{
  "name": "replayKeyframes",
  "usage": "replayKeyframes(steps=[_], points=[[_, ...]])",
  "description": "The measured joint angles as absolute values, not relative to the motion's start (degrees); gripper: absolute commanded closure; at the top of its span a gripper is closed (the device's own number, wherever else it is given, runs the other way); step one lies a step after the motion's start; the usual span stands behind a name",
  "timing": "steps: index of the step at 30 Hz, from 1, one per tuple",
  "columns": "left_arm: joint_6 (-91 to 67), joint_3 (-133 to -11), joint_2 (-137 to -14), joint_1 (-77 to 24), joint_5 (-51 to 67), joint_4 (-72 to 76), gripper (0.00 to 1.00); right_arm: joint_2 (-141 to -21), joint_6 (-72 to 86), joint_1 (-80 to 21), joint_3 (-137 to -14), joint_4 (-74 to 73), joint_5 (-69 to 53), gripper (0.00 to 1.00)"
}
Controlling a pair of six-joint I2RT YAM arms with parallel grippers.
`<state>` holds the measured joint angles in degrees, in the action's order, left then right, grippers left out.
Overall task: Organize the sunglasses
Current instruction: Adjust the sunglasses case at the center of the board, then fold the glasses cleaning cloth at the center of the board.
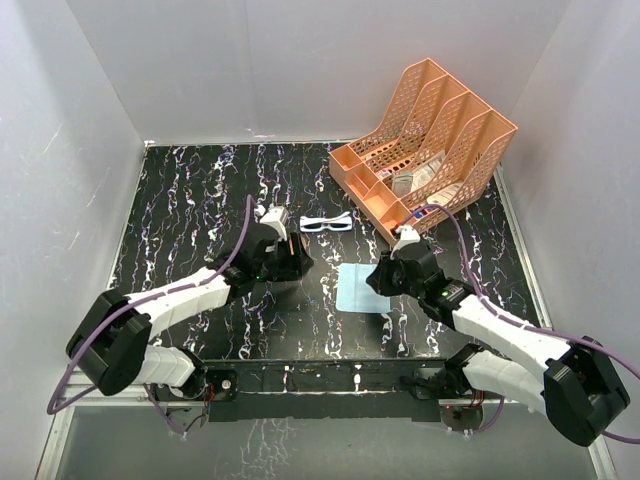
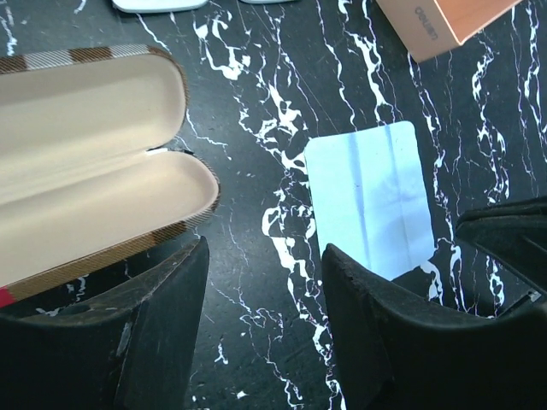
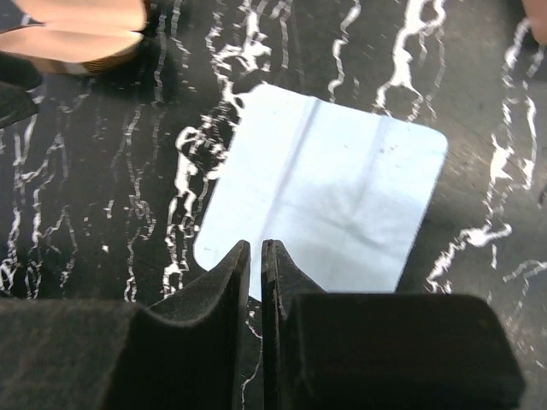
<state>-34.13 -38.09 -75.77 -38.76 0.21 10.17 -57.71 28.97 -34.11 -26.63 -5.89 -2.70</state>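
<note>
Open table (image 1: 190,200) at the far left: nothing stands there. Sunglasses (image 1: 327,223) lie near the middle, hemmed on the right by the orange organiser (image 1: 425,140) and on the near left by the left hand (image 1: 287,262). Glasses case (image 2: 85,162) lies open just beside the left hand's fingers (image 2: 162,316). Blue cloth (image 1: 362,287) lies flat between both hands; right hand (image 3: 256,256) hangs over its right side. A bare strip of table runs from sunglasses to cloth.

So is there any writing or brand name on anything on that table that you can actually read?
Orange organizer: light lettering on its base wall in the left wrist view, tilted and too blurred to read.
Items in the organizer's slots: possibly printed, too small to read.
Open plaid case, blue cloth, sunglasses: no text visible.
</note>
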Motion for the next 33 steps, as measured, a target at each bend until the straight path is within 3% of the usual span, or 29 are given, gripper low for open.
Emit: replayKeyframes(steps=[16, 33], points=[[-34.72, -38.17, -83.15, -44.77, 0.45, 13.89, 0.46, -57.58, 37.01, -34.11, -24.05, -13.32, 7.75, 0.90], [-35.14, -38.30, -83.22, -45.91, 0.60, 15.11, 0.47, -60.53, 40.12, -32.51, -22.55, -13.28, 10.79, 0.87]])
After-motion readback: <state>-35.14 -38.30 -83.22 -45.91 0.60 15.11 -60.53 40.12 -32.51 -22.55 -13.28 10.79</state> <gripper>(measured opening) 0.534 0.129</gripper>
